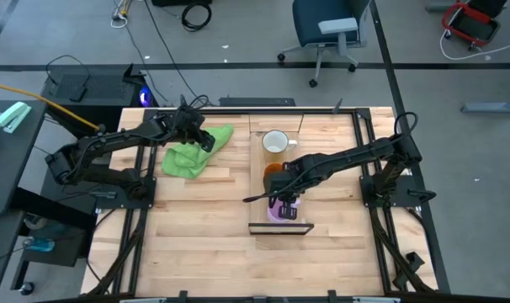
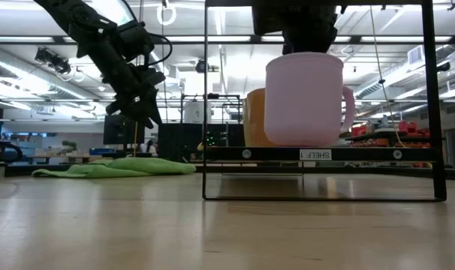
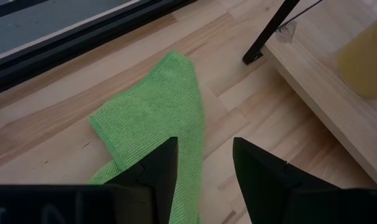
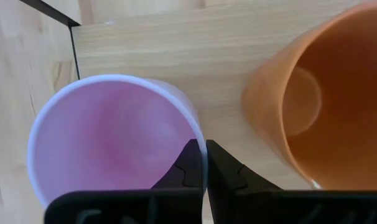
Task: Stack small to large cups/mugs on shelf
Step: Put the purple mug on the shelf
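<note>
The purple mug (image 4: 114, 137) is pinched at its rim by the right end effector (image 4: 204, 163), on the shelf (image 1: 257, 181) just beside the orange mug (image 4: 325, 93). Letting go is likely needed next. The left end effector (image 3: 204, 168) is held apart above the green cloth (image 3: 157, 112).

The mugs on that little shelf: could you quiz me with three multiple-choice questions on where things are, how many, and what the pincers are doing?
1. Where is the purple mug?
A. on the shelf
B. on the green cloth
C. on the floor

2. How many mugs are on the shelf?
A. one
B. three
C. five

3. What is the right pincer doing?
A. hanging idle
B. pinching the purple mug's rim
C. holding the cloth

Answers: 1 A, it stands at the shelf's end. 2 B, white, orange, purple. 3 B, its fingers clamp the rim; the left pincer is open above the cloth.
</note>
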Robot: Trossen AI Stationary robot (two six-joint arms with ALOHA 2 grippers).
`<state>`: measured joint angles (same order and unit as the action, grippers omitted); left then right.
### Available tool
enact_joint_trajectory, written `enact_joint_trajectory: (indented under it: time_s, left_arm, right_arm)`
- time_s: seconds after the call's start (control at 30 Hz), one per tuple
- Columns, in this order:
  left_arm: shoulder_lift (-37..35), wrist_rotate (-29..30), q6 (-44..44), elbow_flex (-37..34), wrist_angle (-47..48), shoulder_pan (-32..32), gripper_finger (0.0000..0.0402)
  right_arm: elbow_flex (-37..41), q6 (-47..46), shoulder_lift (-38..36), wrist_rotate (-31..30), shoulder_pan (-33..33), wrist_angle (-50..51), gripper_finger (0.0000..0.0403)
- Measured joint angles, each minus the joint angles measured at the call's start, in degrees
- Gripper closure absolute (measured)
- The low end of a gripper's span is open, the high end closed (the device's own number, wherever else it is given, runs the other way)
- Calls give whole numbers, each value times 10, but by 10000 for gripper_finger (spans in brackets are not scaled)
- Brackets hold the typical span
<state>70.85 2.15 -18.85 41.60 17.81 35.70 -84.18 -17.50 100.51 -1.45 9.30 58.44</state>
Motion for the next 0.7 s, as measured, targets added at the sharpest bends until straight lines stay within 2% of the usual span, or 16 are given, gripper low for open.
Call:
enact_joint_trajectory:
  time_s: [0.7]
  left_arm:
    - [0, 0, 0, 0, 0, 0, 239]
  right_arm:
    - [0, -5, 0, 4, 2, 1, 395]
